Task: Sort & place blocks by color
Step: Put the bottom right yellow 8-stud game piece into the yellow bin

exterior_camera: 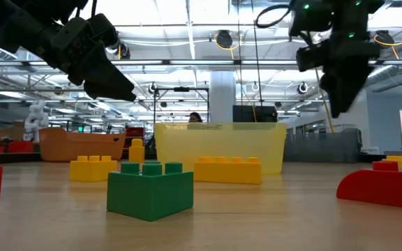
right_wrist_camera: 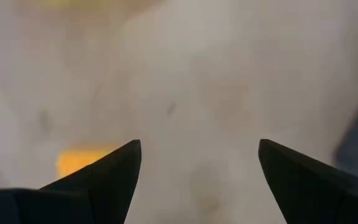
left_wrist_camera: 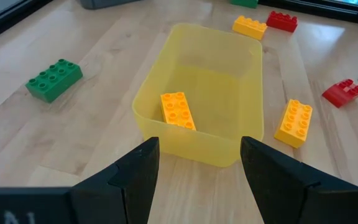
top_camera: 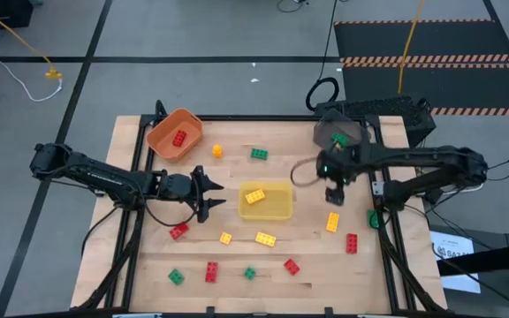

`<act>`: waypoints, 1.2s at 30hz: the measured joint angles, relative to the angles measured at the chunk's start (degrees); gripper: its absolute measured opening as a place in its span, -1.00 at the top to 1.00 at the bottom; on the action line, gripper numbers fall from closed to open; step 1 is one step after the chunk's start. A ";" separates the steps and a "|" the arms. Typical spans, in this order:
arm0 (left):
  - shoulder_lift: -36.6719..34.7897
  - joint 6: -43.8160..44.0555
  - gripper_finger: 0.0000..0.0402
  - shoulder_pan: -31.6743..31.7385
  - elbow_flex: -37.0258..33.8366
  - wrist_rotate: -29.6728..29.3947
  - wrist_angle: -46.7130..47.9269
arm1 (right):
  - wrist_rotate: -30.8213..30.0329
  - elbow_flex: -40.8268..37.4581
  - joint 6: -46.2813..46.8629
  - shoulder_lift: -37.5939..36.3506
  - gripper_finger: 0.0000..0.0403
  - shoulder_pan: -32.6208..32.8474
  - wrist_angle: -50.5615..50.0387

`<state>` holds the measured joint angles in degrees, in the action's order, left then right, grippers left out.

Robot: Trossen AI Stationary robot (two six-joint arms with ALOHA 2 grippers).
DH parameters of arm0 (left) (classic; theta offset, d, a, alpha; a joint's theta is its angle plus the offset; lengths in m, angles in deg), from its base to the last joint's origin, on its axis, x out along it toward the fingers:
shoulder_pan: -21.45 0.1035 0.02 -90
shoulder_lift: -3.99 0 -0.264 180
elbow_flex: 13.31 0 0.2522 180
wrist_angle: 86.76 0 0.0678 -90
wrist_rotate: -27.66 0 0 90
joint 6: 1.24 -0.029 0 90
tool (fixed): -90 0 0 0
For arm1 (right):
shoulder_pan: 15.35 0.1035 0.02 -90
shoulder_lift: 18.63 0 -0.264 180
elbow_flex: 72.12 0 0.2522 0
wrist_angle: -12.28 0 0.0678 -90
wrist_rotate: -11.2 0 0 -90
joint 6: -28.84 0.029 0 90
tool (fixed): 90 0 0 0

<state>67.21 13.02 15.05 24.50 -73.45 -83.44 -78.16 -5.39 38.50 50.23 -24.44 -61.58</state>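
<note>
The left gripper [top_camera: 212, 196] hovered beside the translucent yellow plastic bin [top_camera: 281, 210], fingers parted and empty, facing the yellow studded brick [left_wrist_camera: 178, 111] inside, its long axis diagonal, while the right gripper [top_camera: 334, 196] hung open and empty.

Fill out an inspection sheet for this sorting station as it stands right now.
Surface: wooden table, blocks scattered across its near half.
Job's things: one red block in the orange bin; one yellow block in the yellow bin; one green block in the dark grey bin; loose red, yellow and green blocks remain on the table.
Clutter: nothing seen.
Grippers: left gripper open, empty, beside the yellow bin; right gripper open, empty, above a loose yellow block.
Cables: white and yellow cables on the floor; black loop behind the table.
Surroundings: striped floor mat; a person partly visible behind the yellow bin in the low view.
</note>
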 joint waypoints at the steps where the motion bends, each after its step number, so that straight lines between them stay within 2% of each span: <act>1: 0.00 0.00 -0.12 -0.01 0.00 0.00 0.02 | 0.68 0.00 -0.70 0.12 -0.55 2.22 -0.77; 9: 0.00 0.93 -0.12 -0.01 0.00 -0.12 1.94 | 1.03 -0.23 -15.10 0.23 -0.55 19.78 2.10; 14: 0.00 1.31 -0.12 0.01 0.00 -1.02 2.16 | -2.30 -2.34 -16.66 0.30 -0.55 25.65 6.69; 17: 0.00 1.67 -0.12 0.00 0.00 -1.04 2.15 | -3.92 -3.78 -18.01 0.26 -0.55 28.14 8.49; 26: 0.00 3.67 -0.12 0.01 0.00 -1.60 2.19 | -3.81 -9.30 -18.58 2.75 -0.55 32.70 9.70; 36: 0.00 4.74 -0.12 0.01 0.00 -2.21 2.14 | -5.32 -12.11 -22.37 5.35 -0.55 33.75 14.49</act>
<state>67.21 17.76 15.06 24.50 -75.66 -81.29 -83.49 -17.50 16.13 55.59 9.32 -47.08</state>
